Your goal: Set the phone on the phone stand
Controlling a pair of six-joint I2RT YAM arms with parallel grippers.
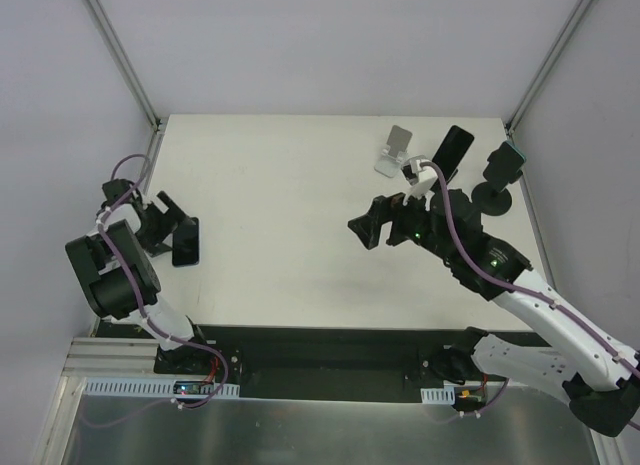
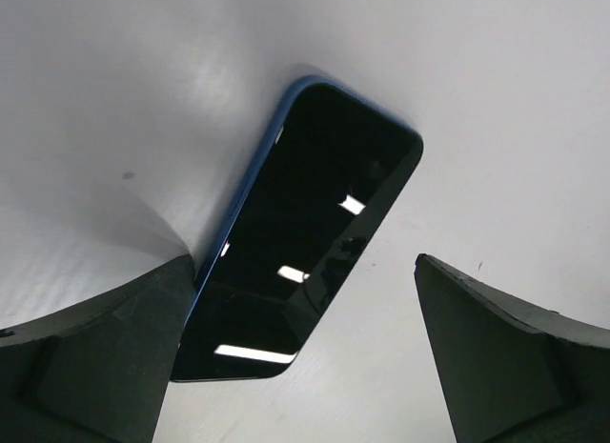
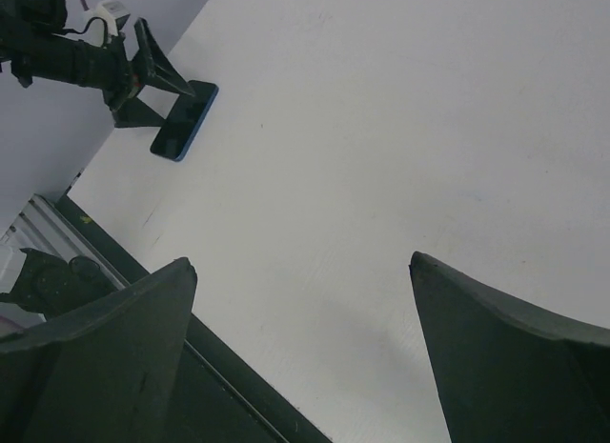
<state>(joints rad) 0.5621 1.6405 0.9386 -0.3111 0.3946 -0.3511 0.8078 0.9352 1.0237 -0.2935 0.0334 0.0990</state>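
L gripper [image 2: 303, 264], wide open, sits over the blue phone [image 2: 324, 205], off-centre: square jaws across its long edges before closing; R gripper [image 3: 300, 262] open, empty.

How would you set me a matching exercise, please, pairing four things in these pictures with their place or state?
Things:
1. blue-edged phone
2. white stand
3. left gripper
4. right gripper

Descriptions:
A. open, above bare table
B. open, over the blue-edged phone
C. lying flat on the left side of the table
D. close to the far edge, right of centre

Pairs: 1-C, 2-D, 3-B, 4-A
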